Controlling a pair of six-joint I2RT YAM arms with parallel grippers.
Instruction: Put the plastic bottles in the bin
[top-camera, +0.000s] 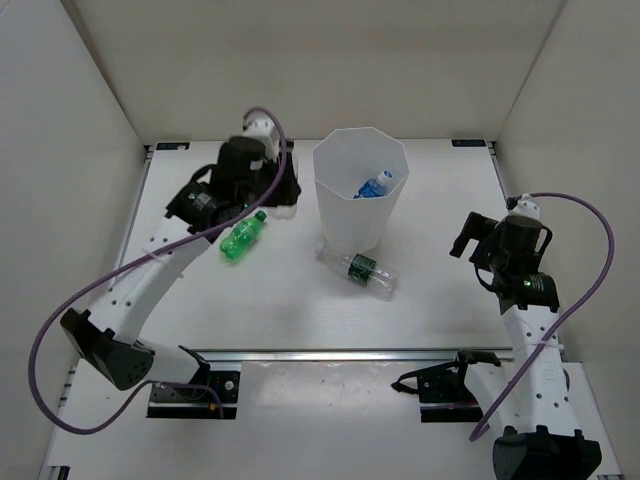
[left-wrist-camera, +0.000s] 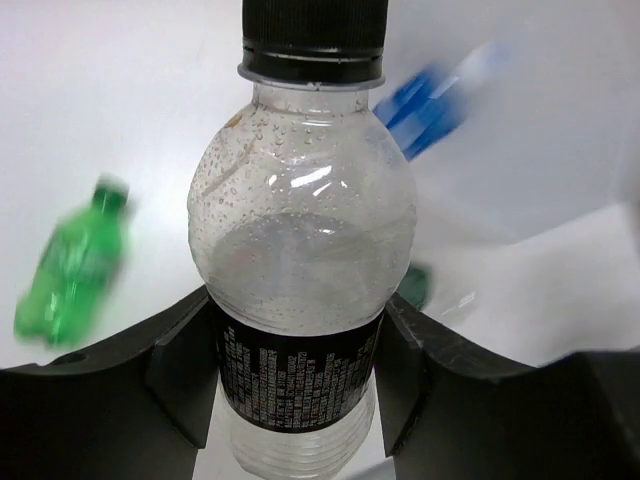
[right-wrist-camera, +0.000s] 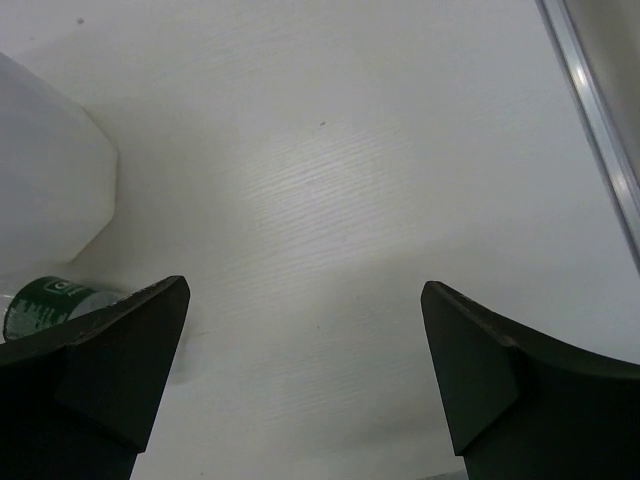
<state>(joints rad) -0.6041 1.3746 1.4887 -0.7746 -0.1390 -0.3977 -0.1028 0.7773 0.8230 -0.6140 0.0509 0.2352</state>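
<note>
In the left wrist view my left gripper (left-wrist-camera: 298, 350) is shut on a clear bottle (left-wrist-camera: 300, 230) with a black cap and dark label, its fingers (left-wrist-camera: 180, 370) pressing both sides of the label. From above, this gripper (top-camera: 268, 188) sits left of the bin (top-camera: 345, 215) and hides its bottle. A blue-labelled bottle (top-camera: 375, 187) lies inside the bin. The all-green bottle (top-camera: 242, 237) lies on the table near the left arm. A clear green-labelled bottle (top-camera: 360, 270) lies at the bin's foot. My right gripper (right-wrist-camera: 305, 320) is open and empty, right of the bin (right-wrist-camera: 50, 170).
White walls enclose the table on three sides. A metal rail (top-camera: 380, 354) runs along the near edge, between the arm bases. The green-labelled bottle (right-wrist-camera: 45, 300) shows at the left edge of the right wrist view, beside that gripper's left finger.
</note>
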